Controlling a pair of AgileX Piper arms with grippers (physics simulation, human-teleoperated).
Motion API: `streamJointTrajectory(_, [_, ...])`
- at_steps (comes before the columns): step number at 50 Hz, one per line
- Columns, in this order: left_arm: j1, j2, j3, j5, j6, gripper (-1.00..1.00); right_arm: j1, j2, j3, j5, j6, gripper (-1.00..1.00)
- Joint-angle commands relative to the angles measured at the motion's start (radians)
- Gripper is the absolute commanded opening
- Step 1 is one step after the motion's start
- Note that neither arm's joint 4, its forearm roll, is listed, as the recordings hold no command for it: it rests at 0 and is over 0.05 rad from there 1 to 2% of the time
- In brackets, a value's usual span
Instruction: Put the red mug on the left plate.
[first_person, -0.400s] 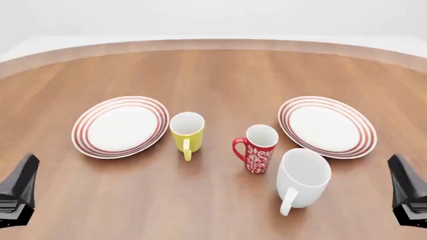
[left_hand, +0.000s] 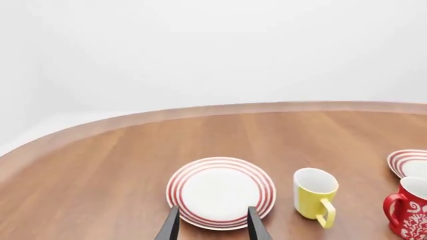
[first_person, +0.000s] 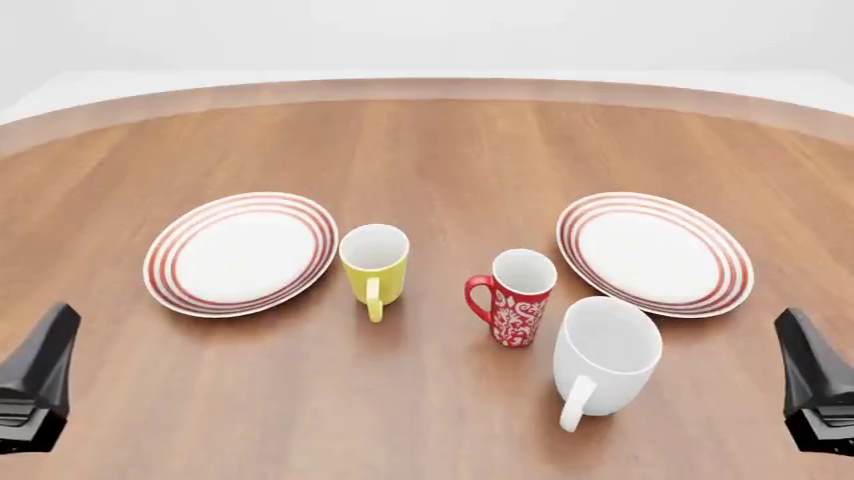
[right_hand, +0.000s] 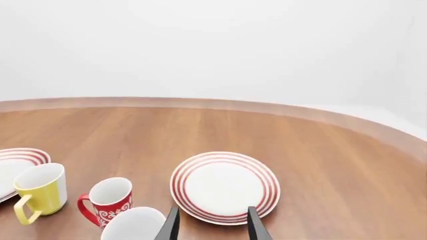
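Both pincers released; reaching the red mug (first_person: 514, 297), you risk clipping the white mug (first_person: 603, 358) (just beside it) or the yellow mug (first_person: 374, 262) toward the left plate (first_person: 168, 260).

Light: bright, even, diffuse from above.
Shadows: faint, soft patches on the bench (first_person: 441, 400) beside each mug and plate.
Glare: none; wood shows a dull sheen.
Focus: sharp throughout, no blur.
Edges: bench rim curves slightly.

yellow mug (first_person: 374, 262), white mug (first_person: 607, 354), right plate (first_person: 655, 252) on wooden table (first_person: 441, 150).
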Motion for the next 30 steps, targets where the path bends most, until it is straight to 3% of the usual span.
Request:
streamJointTrajectory(1, [-0.043, -0.004, -0.030, -0.005, 0.036, 1.00, 0.004, -0.001, -0.002, -0.001, -0.009, 1.00])
streamJointTrajectory(9, [-0.107, -0.002, -0.126, 0.112, 0.021, 1.00, 0.008, -0.001, -0.002, -0.002, -0.012, 1.00])
streamJointTrajectory(16, [-0.195, 0.014, -0.175, 0.134, 0.053, 1.00, 0.011, -0.001, -0.001, -0.002, -0.015, 1.00])
streamJointTrajectory(30, [-0.333, 0.323, -0.273, -0.055, 0.169, 1.00, 0.020, -0.002, -0.003, -0.002, -0.025, 1.00])
